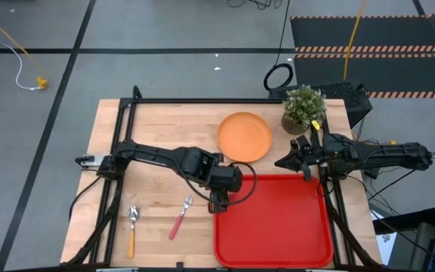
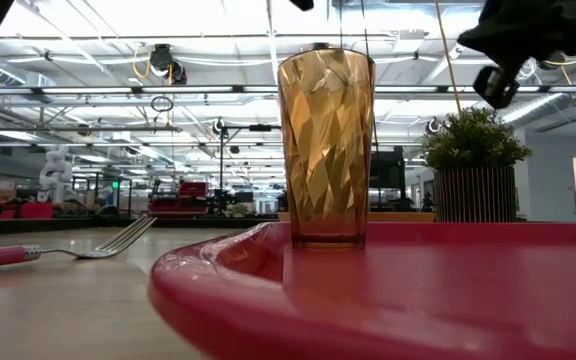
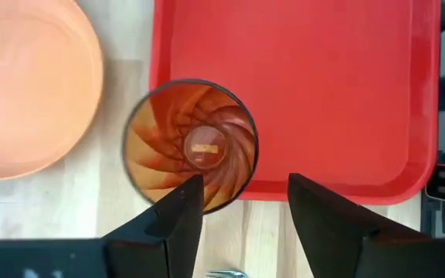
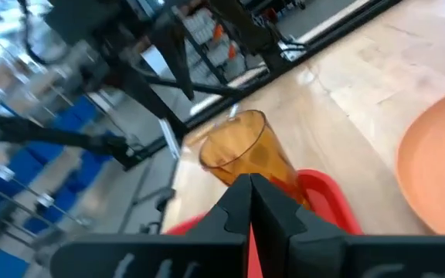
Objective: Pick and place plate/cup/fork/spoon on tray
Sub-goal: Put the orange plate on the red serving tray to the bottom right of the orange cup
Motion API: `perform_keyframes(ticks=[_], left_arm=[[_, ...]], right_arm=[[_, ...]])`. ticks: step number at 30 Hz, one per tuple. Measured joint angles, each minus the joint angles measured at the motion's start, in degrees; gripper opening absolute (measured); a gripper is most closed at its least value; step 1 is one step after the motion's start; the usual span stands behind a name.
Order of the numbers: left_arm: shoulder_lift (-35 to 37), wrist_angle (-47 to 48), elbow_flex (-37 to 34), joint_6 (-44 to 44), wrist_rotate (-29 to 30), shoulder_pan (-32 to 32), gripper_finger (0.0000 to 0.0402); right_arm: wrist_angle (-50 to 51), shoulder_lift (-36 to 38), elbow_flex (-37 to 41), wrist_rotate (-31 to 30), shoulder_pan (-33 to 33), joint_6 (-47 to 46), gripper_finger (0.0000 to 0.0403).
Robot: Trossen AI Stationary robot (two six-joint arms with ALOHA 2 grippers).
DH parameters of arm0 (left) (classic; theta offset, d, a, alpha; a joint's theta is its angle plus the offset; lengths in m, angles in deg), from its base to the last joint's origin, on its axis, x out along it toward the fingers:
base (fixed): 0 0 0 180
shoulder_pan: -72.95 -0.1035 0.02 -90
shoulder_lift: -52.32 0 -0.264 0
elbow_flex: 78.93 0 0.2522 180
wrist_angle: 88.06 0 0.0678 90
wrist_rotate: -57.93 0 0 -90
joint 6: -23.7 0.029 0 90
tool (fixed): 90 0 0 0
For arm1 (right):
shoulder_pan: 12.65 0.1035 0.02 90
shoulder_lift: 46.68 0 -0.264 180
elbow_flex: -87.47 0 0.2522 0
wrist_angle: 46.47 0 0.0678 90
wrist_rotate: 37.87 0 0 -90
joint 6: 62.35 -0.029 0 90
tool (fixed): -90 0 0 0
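Observation:
The amber cup [image 2: 326, 150] stands upright on its base in the far left corner of the red tray [image 1: 278, 227]. My left gripper [image 3: 242, 197] hangs open just above the cup [image 3: 191, 143], its fingers clear of the rim, and hides the cup in the high view [image 1: 217, 200]. My right gripper [image 1: 279, 162] is shut and empty, in the air between the orange plate [image 1: 245, 137] and the tray's far edge. The plate lies flat on the table beyond the tray. The fork [image 1: 180, 217] and the spoon [image 1: 132, 227] lie on the table left of the tray.
A potted green plant [image 1: 303, 108] stands at the table's far right, beside the plate and behind my right arm. The black frame rails [image 1: 202, 100] run along the table's far and side edges. Most of the tray floor [image 3: 307, 77] is bare.

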Motion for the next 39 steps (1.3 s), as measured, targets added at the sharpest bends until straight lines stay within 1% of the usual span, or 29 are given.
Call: perform_keyframes(ticks=[9, 13, 15, 19, 23, 26, 30, 32, 36, 39], left_arm=[[6.79, -0.07, 0.00, -2.62, 4.60, -2.26, 0.0144], [10.33, 0.24, 0.00, -2.57, 8.96, -2.83, 0.0124], [11.86, 0.46, 0.00, -2.29, 11.41, -2.98, 0.0117], [13.84, 0.66, -0.04, -1.56, 14.30, -2.96, 0.0109], [14.13, -0.05, -2.13, -1.27, 14.57, -2.92, 0.0108], [14.56, -1.97, -6.21, -0.90, 14.53, -2.59, 0.0108], [18.21, -9.63, -14.82, -0.96, 14.47, -1.69, 0.0108], [21.16, -16.31, -20.51, -1.43, 14.47, -1.30, 0.0108], [27.97, -28.09, -34.12, -3.51, 14.62, -0.80, 0.0108], [32.94, -32.84, -43.26, -5.96, 15.04, -0.48, 0.0108]], right_arm=[[12.12, -17.55, -13.18, -0.32, -1.78, 7.84, 0.0000], [14.99, -24.42, -17.45, -1.64, -3.75, 11.24, 0.0004], [15.36, -27.14, -18.52, -1.67, -4.82, 12.46, 0.0012], [15.05, -31.14, -20.10, -1.65, -6.54, 13.22, 0.0039], [15.13, -33.68, -20.18, -1.64, -7.44, 13.37, 0.0076], [15.03, -34.38, -20.20, -1.63, -7.56, 13.60, 0.0104], [15.33, -34.47, -20.20, -1.63, -7.52, 17.53, 0.0132], [16.40, -34.53, -20.20, -1.65, -7.52, 19.76, 0.0140], [18.44, -34.51, -20.20, -1.83, -7.52, 24.81, 0.0150], [19.83, -34.91, -20.20, -2.30, -7.52, 28.77, 0.0153]])
